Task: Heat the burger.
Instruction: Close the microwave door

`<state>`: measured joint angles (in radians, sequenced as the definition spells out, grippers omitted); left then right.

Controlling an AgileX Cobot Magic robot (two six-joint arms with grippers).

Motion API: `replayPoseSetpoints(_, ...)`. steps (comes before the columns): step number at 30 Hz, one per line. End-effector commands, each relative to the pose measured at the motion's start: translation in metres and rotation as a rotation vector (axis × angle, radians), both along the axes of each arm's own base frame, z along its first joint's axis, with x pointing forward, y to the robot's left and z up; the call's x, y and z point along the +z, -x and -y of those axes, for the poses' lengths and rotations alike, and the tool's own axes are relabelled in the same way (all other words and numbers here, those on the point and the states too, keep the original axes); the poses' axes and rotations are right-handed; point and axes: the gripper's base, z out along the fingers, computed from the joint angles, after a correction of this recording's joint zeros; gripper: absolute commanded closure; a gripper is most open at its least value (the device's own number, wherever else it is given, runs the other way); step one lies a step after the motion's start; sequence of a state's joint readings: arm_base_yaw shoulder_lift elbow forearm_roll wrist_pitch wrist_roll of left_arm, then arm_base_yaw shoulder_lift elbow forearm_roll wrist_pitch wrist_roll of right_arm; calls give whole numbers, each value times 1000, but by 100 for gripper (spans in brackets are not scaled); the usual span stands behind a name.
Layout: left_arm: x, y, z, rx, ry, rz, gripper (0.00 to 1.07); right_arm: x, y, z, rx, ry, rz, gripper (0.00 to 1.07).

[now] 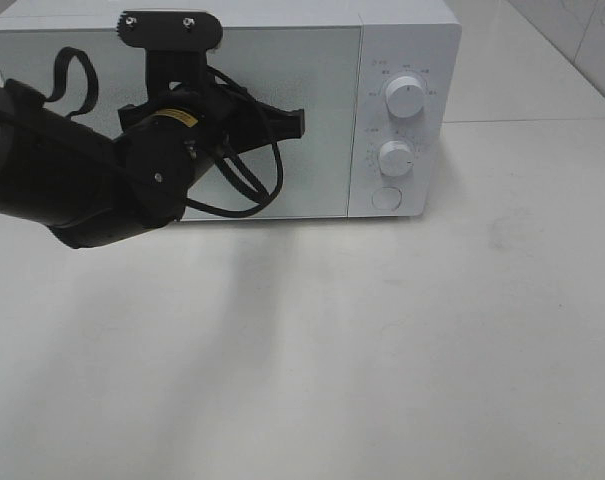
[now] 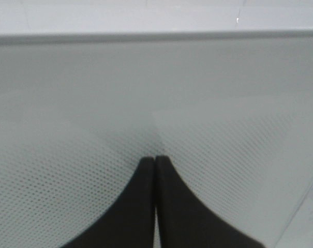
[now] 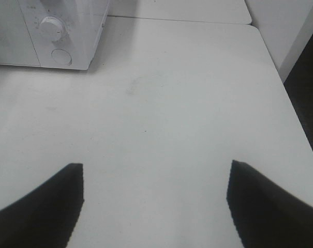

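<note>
- The left end effector (image 2: 155,158) is fully closed, its two fingertips pressed together with nothing between them.
- It points at the shut door (image 1: 312,160) of a white microwave (image 1: 407,30), right up against it; actual contact cannot be made out.
- The right end effector (image 3: 155,164) is spread wide and holds nothing, hanging over the bare worktop (image 1: 402,350), off to the side of the microwave.
- The burger shows in no view, so its place relative to either end effector cannot be told.
- The fingers are dark, matte and tapered.
- The door pane carries a fine dotted mesh.
- The microwave is boxy, with two round white knobs (image 1: 405,98) above a round button (image 1: 385,197).
- The worktop is pale, flat and smooth.
</note>
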<state>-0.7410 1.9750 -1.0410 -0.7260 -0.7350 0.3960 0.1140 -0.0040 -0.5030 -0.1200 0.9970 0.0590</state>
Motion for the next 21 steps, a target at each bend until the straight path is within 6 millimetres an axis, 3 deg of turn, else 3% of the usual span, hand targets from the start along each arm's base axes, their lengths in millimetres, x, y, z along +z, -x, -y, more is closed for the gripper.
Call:
replayPoseSetpoints(1,9,-15,-8,85,43,43,107,0,4,0,-9,-6,34,32)
replayPoseSetpoints(4,11,-10,-3,55,39,21,107,0,4,0,-9,-6,34,32)
replayPoseSetpoints(8,19,13,8,-11,35,10,107,0,4,0,-9,-6,34,32)
replayPoseSetpoints(17,13,39,15,-99,34,-142,105,0,4,0,-9,-6,34,32)
replayPoseSetpoints(18,12,46,18,-161,21,-228,95,0,4,0,-9,-6,34,32)
replayPoseSetpoints(20,9,53,18,-257,-30,-342,64,0,4,0,-9,-6,34,32)
replayPoseSetpoints(21,9,53,18,-257,-30,-342,64,0,4,0,-9,-6,34,32)
